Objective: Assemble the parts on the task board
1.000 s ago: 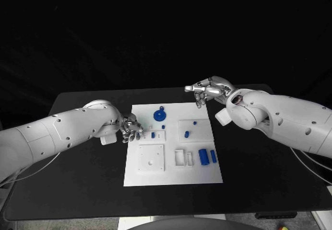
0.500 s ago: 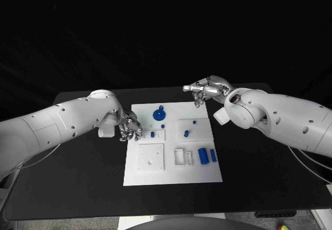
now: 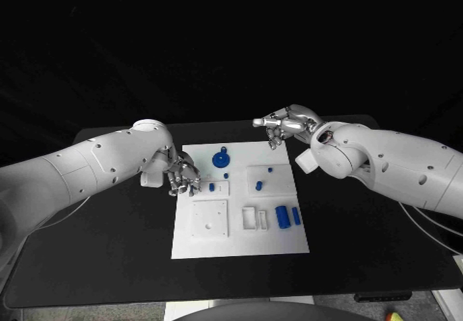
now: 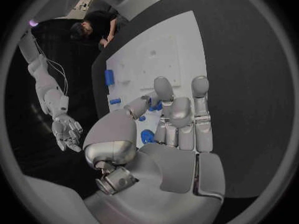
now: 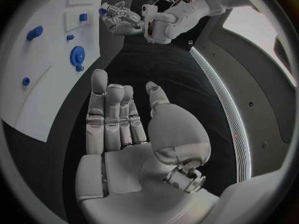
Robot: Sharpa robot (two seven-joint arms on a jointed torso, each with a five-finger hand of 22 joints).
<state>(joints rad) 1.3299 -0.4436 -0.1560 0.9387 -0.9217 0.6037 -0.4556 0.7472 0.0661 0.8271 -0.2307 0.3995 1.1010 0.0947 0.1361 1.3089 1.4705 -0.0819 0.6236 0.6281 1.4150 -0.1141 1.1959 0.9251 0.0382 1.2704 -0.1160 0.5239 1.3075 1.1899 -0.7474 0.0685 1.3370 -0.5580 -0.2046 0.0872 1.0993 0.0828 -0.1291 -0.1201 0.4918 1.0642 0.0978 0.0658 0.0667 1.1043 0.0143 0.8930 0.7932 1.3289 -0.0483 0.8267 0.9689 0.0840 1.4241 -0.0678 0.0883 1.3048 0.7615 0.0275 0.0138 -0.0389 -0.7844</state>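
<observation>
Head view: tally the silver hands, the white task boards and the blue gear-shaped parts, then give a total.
Silver hands: 2 (left hand, right hand)
White task board: 1
Blue gear-shaped part: 1
Total: 4

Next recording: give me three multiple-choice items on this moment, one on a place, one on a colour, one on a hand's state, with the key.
1. Where is the left hand?
A. over the task board's left edge
B. off the table's near edge
C. beside the right hand

2. What colour is the gear-shaped part?
A. red
B. blue
C. green

3. What does the right hand hold?
A. the gear-shaped part
B. a white block
C. nothing

Key: 1 A, the fingers hang at the task board left edge; 2 B, it looks blue against the white plate; 3 C, its palm is bare in the right wrist view.
</observation>
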